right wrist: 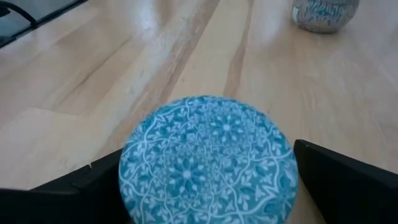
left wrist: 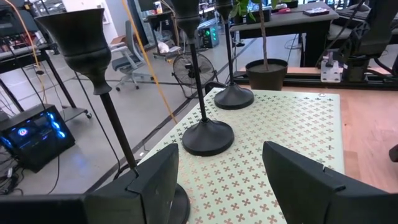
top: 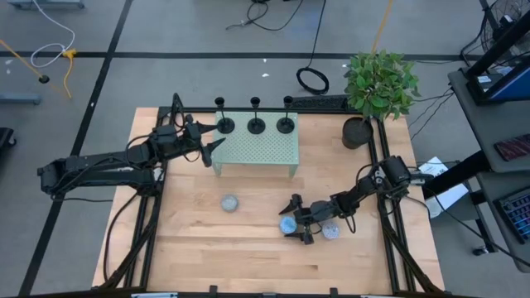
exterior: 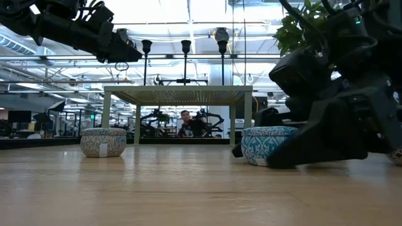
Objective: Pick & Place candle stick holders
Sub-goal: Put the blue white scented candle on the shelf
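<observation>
Holders (top: 255, 125) stand just beyond the left end effector (top: 214, 146), gaping, empty.

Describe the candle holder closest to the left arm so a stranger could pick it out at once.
Find the pale green perforated metal stand at the far middle of the wooden table. Three small matte-black candle stick holders line its far edge. Take the leftmost candle stick holder: alone of the three, it stands right beside the left gripper, whose fingers are open.

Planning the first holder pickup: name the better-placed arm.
Left. Its open gripper is at the green stand, beside the nearest candle stick holder. The right gripper is low around a blue tin.
</observation>
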Controlling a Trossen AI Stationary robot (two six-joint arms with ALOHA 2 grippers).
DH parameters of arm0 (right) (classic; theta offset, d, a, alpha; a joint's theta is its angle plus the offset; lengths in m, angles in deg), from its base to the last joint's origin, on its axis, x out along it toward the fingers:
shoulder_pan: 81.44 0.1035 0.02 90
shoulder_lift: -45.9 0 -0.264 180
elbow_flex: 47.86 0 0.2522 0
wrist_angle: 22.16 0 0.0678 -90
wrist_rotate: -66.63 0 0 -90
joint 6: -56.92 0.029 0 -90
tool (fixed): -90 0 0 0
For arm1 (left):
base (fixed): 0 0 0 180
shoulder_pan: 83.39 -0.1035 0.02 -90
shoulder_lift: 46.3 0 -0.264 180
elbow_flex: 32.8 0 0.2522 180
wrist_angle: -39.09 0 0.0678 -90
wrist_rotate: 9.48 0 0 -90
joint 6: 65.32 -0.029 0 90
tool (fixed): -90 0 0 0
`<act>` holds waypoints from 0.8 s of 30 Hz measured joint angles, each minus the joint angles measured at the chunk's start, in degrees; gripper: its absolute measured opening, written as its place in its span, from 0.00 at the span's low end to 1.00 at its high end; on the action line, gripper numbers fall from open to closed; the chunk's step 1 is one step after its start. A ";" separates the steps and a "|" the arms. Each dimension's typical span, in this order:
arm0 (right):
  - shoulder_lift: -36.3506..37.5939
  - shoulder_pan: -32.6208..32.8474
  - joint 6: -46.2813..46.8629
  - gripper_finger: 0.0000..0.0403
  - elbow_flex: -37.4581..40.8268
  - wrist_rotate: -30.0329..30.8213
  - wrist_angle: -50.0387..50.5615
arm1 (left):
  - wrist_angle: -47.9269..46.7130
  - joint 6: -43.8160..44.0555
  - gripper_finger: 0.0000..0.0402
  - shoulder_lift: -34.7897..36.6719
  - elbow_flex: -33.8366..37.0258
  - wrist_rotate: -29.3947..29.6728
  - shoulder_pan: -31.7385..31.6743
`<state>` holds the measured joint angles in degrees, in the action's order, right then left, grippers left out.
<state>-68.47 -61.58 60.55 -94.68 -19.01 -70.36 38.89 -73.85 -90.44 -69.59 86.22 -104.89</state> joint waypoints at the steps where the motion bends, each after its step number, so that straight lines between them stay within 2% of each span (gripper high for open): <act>1: 0.00 0.00 0.00 0.98 0.00 0.02 0.02 | 0.00 0.00 0.60 0.02 -0.02 0.00 0.00; 20: 0.00 -0.04 0.55 0.97 0.00 0.05 0.03 | -0.02 0.14 0.60 0.01 -0.02 -0.07 0.00; 24: 0.00 -0.04 1.35 0.97 0.02 -0.10 0.01 | -0.02 4.52 0.60 0.00 -0.02 -0.09 0.00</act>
<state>-68.47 -61.62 61.90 -94.66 -19.11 -70.34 38.87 -69.33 -90.44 -69.60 86.13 -104.89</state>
